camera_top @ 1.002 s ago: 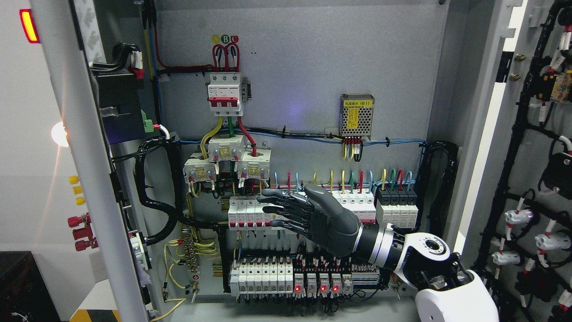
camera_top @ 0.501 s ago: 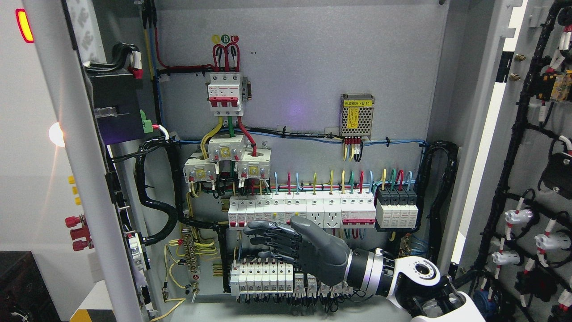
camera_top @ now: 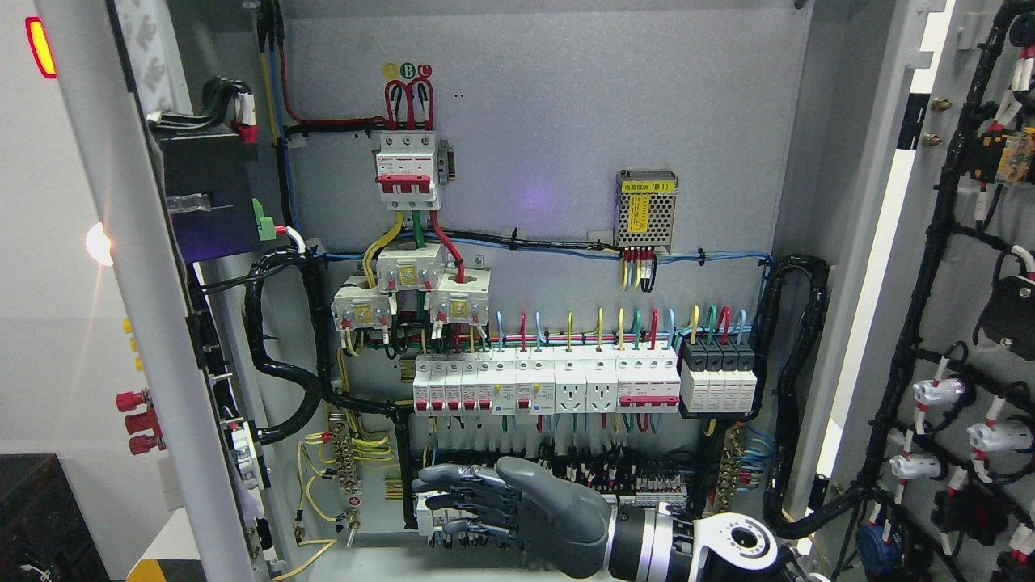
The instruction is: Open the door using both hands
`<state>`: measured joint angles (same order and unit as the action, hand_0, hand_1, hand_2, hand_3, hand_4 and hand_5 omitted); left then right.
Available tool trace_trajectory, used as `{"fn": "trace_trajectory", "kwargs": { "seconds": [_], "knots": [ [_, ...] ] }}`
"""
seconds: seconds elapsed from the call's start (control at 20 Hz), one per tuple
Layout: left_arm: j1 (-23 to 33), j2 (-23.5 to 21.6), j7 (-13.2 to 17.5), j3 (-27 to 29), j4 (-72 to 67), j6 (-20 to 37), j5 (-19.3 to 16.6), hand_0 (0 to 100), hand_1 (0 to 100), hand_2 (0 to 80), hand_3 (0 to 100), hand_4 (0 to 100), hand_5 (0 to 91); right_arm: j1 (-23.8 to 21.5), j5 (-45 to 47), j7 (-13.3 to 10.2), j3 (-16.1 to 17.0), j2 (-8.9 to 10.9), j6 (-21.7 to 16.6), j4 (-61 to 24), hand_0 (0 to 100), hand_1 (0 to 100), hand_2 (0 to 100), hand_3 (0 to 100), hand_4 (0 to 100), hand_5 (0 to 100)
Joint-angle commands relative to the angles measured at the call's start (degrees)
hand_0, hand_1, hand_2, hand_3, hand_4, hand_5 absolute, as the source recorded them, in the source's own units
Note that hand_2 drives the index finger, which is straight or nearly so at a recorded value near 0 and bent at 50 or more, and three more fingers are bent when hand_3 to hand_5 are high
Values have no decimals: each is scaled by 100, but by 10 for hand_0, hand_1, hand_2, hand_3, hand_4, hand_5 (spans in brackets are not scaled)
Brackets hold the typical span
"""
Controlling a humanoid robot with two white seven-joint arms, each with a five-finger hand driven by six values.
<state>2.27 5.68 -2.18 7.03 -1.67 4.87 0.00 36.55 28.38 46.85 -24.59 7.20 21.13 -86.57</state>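
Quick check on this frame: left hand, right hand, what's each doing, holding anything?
Left hand: not in view.
Right hand: open, fingers loosely extended toward the left, holding nothing, low in front of the bottom breaker row inside the open cabinet.

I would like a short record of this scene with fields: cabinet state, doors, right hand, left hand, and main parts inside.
cabinet state: open, interior fully exposed
left door: swung outward, seen edge-on at the picture's left
right door: swung outward, its wired inner face showing
right hand: low in front of the bottom breaker row, fingers relaxed, holding nothing
left hand: not in view
inside: red three-pole breaker at top, mesh power supply at right, middle breaker row
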Motion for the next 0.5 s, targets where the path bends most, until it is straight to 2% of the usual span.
{"fn": "trace_trajectory", "kwargs": {
  "seconds": [0.0,0.45],
  "knots": [
    [2,3,-2,0,-35,-3,-185,0,0,0,0,0,0,-192,-8,-18,-432,-61,14,-421,191,0,0,0,0,0],
    [1,4,-2,0,-35,-3,-185,0,0,0,0,0,0,-456,-17,-26,-599,-96,14,-545,191,0,0,0,0,0]
  ]
}}
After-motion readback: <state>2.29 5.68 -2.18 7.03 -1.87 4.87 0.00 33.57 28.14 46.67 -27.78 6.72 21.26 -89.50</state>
